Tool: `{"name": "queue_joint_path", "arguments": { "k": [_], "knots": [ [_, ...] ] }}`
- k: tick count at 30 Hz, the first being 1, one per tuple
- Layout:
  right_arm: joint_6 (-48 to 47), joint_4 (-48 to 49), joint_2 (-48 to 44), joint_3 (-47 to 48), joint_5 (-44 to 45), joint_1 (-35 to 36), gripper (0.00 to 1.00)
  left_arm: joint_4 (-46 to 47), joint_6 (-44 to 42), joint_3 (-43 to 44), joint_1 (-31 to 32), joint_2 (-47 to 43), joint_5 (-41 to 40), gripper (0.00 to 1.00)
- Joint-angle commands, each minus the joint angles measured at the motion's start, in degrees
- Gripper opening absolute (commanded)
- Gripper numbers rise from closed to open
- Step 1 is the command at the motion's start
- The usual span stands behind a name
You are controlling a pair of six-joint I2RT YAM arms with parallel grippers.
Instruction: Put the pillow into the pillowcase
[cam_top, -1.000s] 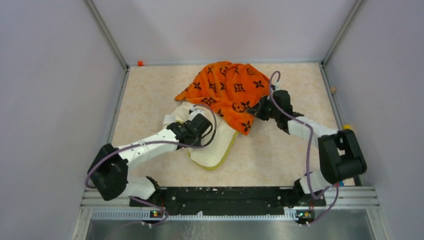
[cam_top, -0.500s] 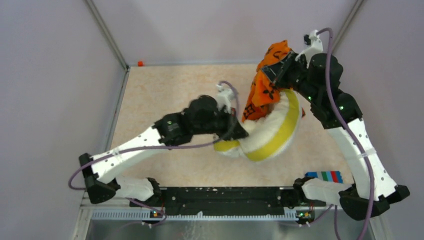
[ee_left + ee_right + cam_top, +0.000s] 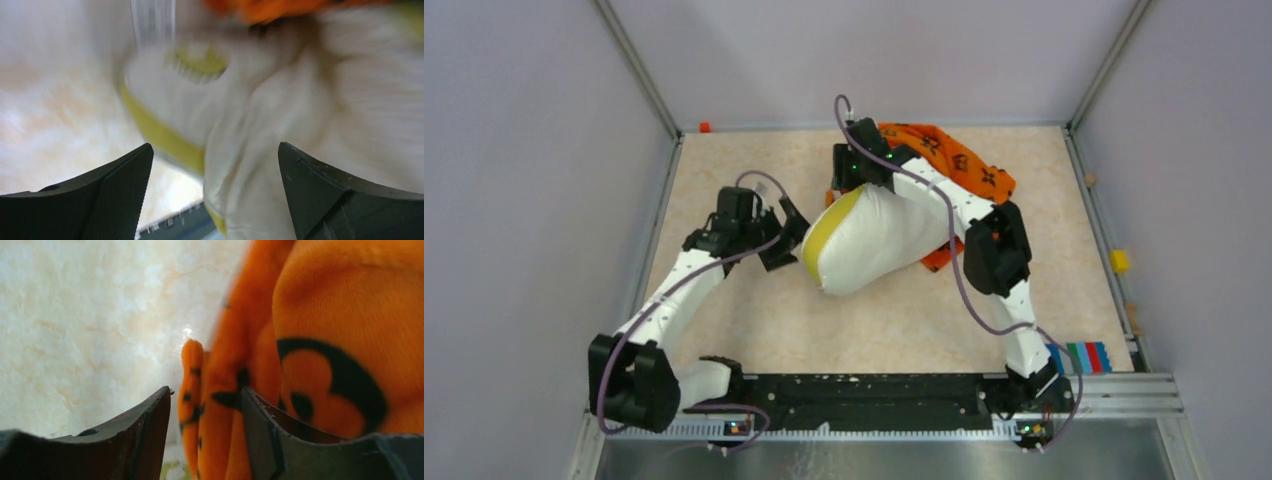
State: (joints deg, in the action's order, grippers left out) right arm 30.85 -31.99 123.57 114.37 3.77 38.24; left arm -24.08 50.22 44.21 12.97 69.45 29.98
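The white pillow (image 3: 879,240) lies mid-table with its yellow trim (image 3: 824,235) turned left. Its right part sits under or in the orange pillowcase (image 3: 959,160), which is bunched at the back right; I cannot tell which. My left gripper (image 3: 790,238) stands wide open just left of the yellow end. In the left wrist view, the pillow (image 3: 300,100) fills the space ahead of the left gripper (image 3: 215,167), untouched by the fingers. My right gripper (image 3: 840,185) hangs at the pillow's back edge. There a fold of pillowcase (image 3: 220,405) hangs between the parted jaws of the right gripper (image 3: 206,396), with a gap on the left.
A small orange piece (image 3: 705,127) sits at the back left corner. A yellow block (image 3: 1118,261) and a tan piece (image 3: 1089,179) lie along the right rail. A striped coloured card (image 3: 1080,355) lies near the right arm's base. Grey walls enclose the table.
Both grippers have opened. The lifted pillow and pillowcase have dropped to the table. My right arm has swung left over the pillow, and my left gripper has pulled back to the left.
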Motion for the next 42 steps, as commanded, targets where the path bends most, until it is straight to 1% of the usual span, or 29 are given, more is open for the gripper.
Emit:
{"name": "queue_joint_path", "arguments": {
  "k": [1,3,4,7,9,11,12,13,15,17,19,20,21,23,24,25,27,29,31,32,33,34,35,36,37,38,39,40,42],
  "knots": [
    [-5.8,-3.0,-1.2,13.8,-1.5,1.4,0.59,-11.7,-16.0,17.4,-0.8,-7.6,-26.3,0.99],
    [-8.6,-4.3,-0.3,17.9,-1.6,1.4,0.62,-8.2,-18.7,19.1,-0.8,-11.2,-32.6,0.99],
    [-9.9,-4.6,-0.6,19.0,-1.1,1.3,0.64,-6.5,-19.6,19.6,-0.8,-12.5,-33.2,0.99],
    [-13.6,-4.4,-2.9,19.8,1.1,1.0,0.69,-9.6,-22.0,26.4,-0.1,-10.1,-33.6,0.99],
    [-14.8,-4.0,-5.1,18.5,0.4,-0.3,0.70,-11.0,-22.8,29.6,1.1,-9.0,-30.8,0.99],
    [-15.5,-2.3,-7.8,15.3,-1.6,-1.8,0.71,-10.2,-22.8,31.3,4.7,-8.9,-30.5,0.99],
    [-15.6,-0.9,-9.3,13.0,-3.0,-2.5,0.72,-10.1,-23.2,32.5,7.9,-8.4,-31.2,0.99],
    [-15.8,0.7,-10.8,10.6,-4.8,-3.1,0.76,-10.2,-23.8,33.8,11.2,-7.4,-31.8,0.99],
    [-15.7,1.7,-12.9,8.1,-4.1,-4.1,0.78,-10.4,-24.0,36.0,16.7,-4.1,-30.7,0.98],
    [-15.3,-2.2,-13.4,7.9,0.7,-5.3,0.78,-10.1,-22.2,35.8,21.2,-0.5,-28.5,0.95],
    [-15.1,-4.4,-15.5,3.0,6.7,-6.7,0.78,-5.7,-19.7,31.5,25.7,1.5,-28.6,0.92],
    [-15.3,-3.6,-17.3,-1.8,9.2,-7.5,0.78,-3.1,-18.1,28.6,27.4,2.3,-28.6,0.92],
    [-16.1,-1.8,-19.2,-7.0,11.5,-8.1,0.78,0.3,-16.8,26.0,28.9,3.3,-28.3,0.92],
    [-18.2,2.4,-22.5,-16.4,13.4,-8.9,0.79,6.5,-15.1,22.1,32.5,6.9,-28.5,0.93],
    [-19.2,4.7,-23.4,-19.9,13.8,-9.1,0.79,8.7,-15.5,21.7,34.4,11.1,-29.3,0.96],
    [-20.0,6.8,-23.5,-22.7,13.7,-9.4,0.80,9.5,-16.0,22.6,36.8,14.6,-32.1,0.98],
    [-20.1,9.7,-21.9,-25.2,13.6,-10.0,0.80,8.5,-16.8,25.4,40.3,21.9,-37.0,0.99],
    [-19.1,10.4,-18.3,-24.7,14.4,-10.6,0.79,3.7,-13.3,27.7,41.8,27.7,-41.5,0.98],
    [-18.0,9.6,-15.3,-23.4,17.5,-10.7,0.77,1.7,-10.4,26.6,42.0,30.4,-43.9,0.91],
    [-16.4,7.4,-14.1,-21.6,19.7,-10.7,0.72,1.2,-9.3,23.8,42.0,30.3,-45.0,0.81],
    [-15.6,5.8,-13.6,-20.9,21.6,-10.7,0.67,0.8,-8.1,21.2,42.0,29.6,-46.1,0.65],
    [-14.9,4.2,-13.8,-20.6,23.7,-10.7,0.60,0.5,-7.4,18.7,41.8,27.9,-47.2,0.45],
    [-14.2,2.4,-14.7,-20.3,25.3,-10.7,0.50,0.2,-6.8,16.1,41.5,26.0,-47.4,0.26],
    [-13.6,0.8,-16.0,-20.1,27.1,-10.7,0.36,-0.4,-6.4,13.8,41.1,24.0,-47.8,0.10],
    [-13.1,-1.0,-17.9,-20.2,28.5,-10.8,0.20,-1.3,-5.8,11.9,40.6,21.7,-47.9,0.00],
    [-13.4,-1.8,-20.0,-20.4,29.3,-10.9,0.05,-2.4,-5.7,10.3,39.6,19.3,-47.9,0.00],
    [-13.9,-2.3,-21.9,-20.3,29.5,-11.0,0.00,-3.4,-5.8,8.9,39.1,17.0,-48.1,0.00],
    [-14.6,-3.3,-24.0,-19.6,29.5,-11.4,0.00,-4.4,-6.0,7.7,38.7,14.6,-48.7,0.00],
    [-16.7,-4.5,-25.2,-16.3,28.9,-12.4,0.00,-7.2,-6.5,6.2,37.7,10.0,-49.7,0.00]
  ]
}}
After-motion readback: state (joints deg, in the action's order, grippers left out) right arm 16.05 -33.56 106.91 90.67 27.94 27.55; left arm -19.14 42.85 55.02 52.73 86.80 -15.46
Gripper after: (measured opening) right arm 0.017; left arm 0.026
